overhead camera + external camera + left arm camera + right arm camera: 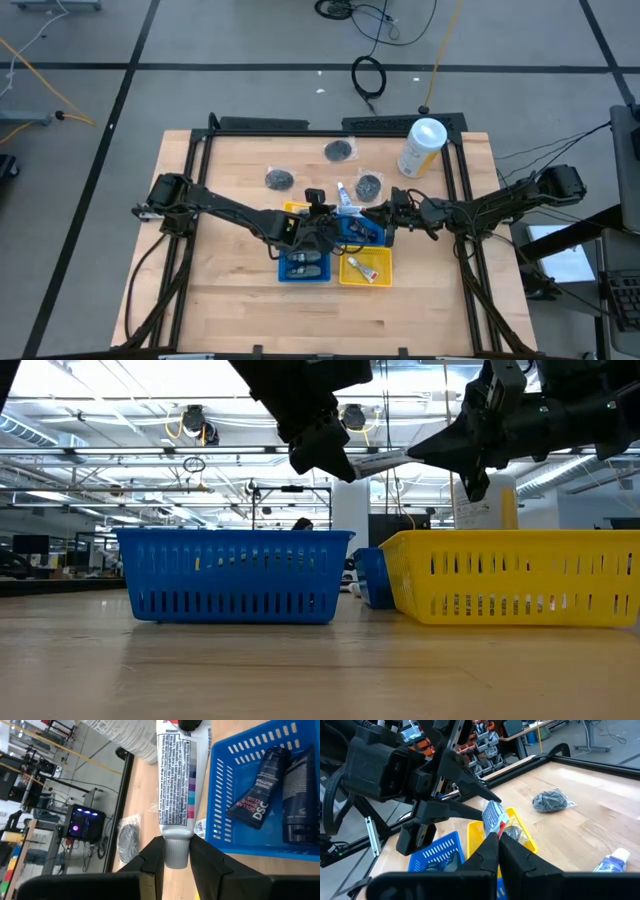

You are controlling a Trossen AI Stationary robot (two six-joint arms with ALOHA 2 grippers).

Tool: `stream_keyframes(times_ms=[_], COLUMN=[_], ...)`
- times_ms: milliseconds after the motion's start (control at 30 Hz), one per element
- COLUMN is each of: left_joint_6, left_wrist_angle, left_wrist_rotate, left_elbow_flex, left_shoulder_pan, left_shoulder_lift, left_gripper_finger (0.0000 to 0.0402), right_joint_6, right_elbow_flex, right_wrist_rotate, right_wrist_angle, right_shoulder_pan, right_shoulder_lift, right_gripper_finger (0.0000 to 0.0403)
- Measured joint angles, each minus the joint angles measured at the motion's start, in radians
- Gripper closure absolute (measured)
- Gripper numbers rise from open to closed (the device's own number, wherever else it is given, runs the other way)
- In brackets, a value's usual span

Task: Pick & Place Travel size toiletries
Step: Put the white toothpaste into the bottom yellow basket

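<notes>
**Holding one tube between both grippers**

Your left gripper (176, 857) has its fingers pinching the white tube (175, 780) at the cap end. Your right gripper (498, 845) has its fingers pressed on the tube's other end. The tube hangs above the baskets, mid-bench (230, 290). Dark bottles (260, 790) lie in the blue basket (235, 765).

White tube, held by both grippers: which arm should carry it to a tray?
Right, probably. The left gripper is starting to open at the white tube's cap; the right gripper pinches the far end.
</notes>
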Motion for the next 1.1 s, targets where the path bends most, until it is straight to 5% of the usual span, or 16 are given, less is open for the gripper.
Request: stream_keyframes(times_ms=[433, 833, 1100], left_joint_6=[-0.010, -0.034, -0.050], left_wrist_angle=[0.002, -0.022, -0.077], left_wrist_rotate=[-0.019, -0.020, -0.077], left_elbow_flex=[0.000, 0.000, 0.000], left_shoulder_pan=[-0.016, -0.016, -0.017], left_shoulder_lift=[-0.002, -0.011, -0.011], left_gripper_finger=[0.0314, 0.0173, 0.0140], right_joint_6=[-0.019, -0.018, -0.007], right_elbow_flex=[0.000, 0.000, 0.000], right_wrist_rotate=[-0.025, -0.025, -0.027], right_wrist_angle=[-0.035, -0.096, -0.243], right_shoulder_pan=[0.000, 0.003, 0.090], right_shoulder_lift=[-0.035, -0.070, -0.154], right_gripper_finger=[0.0403, 0.0403, 0.0403])
